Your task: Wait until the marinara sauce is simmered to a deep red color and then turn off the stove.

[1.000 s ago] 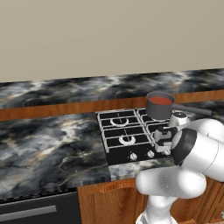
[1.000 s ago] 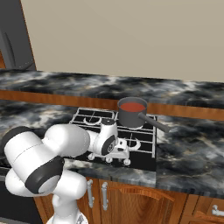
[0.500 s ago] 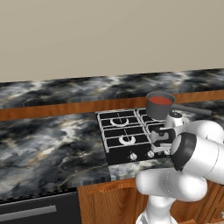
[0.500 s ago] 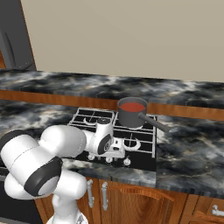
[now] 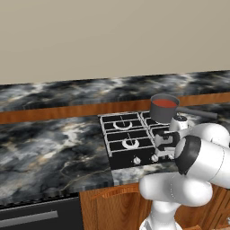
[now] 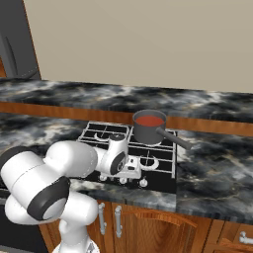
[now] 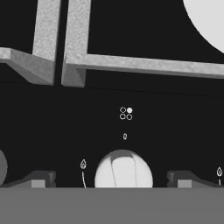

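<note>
Low in the frame, the wide-open, empty gripper [image 7: 112, 179] has dropped to straddle a silver knob [image 7: 124, 169] on the stove [image 7: 144, 109], suggesting shut-off is next.

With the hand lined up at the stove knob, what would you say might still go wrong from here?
The jaws stand open on either side of the knob; closing off-centre could let it slip. Other knobs sit close along the row on the stove, so a sideways drift could turn the wrong one. The saucepan handle juts out near the arm.

A silver knob [image 7: 124, 169] on the black stove [image 7: 175, 109] sits between the wide-apart jaws, below pale grates [image 7: 131, 64]
</note>
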Motion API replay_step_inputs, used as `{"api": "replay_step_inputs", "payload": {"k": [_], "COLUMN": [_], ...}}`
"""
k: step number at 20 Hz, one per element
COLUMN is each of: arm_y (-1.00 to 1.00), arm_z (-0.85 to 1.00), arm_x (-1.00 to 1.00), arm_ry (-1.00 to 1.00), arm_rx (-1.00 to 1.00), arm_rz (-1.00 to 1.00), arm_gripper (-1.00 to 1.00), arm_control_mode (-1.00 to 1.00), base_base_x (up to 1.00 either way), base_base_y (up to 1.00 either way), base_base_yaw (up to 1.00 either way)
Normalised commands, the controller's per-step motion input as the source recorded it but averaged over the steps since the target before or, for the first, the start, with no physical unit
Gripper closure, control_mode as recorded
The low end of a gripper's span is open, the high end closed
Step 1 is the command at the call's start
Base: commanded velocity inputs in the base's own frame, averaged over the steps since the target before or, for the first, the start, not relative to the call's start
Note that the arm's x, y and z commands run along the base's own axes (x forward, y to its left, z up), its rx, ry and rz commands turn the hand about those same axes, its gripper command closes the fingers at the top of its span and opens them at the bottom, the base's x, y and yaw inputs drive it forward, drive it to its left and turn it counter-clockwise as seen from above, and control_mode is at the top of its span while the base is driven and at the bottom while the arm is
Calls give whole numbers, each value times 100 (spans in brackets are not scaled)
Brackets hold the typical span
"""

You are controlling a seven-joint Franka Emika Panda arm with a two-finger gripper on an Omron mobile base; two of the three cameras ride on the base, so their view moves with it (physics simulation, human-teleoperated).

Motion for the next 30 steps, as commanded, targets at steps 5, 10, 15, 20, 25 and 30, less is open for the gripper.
{"api": "replay_step_inputs", "payload": {"k": [5, 10, 15, 20, 25, 30], "arm_y": [-2, -7, -8, 0, 0, 0], "arm_z": [0, -1, -9, 0, -1, 0], "arm_x": [0, 0, -11, 0, -7, -2], "arm_ry": [0, 0, 0, 0, 0, 0], "arm_rx": [0, 0, 0, 0, 0, 0], "arm_rz": [0, 3, 1, 0, 0, 0], "arm_gripper": [-100, -100, -100, -100, -100, -100], "arm_control_mode": [-100, -100, -100, -100, -100, -100], "base_base_x": [0, 0, 0, 0, 0, 0], "base_base_y": [0, 0, 0, 0, 0, 0], "base_base_yaw": [0, 0, 0, 0, 0, 0]}}
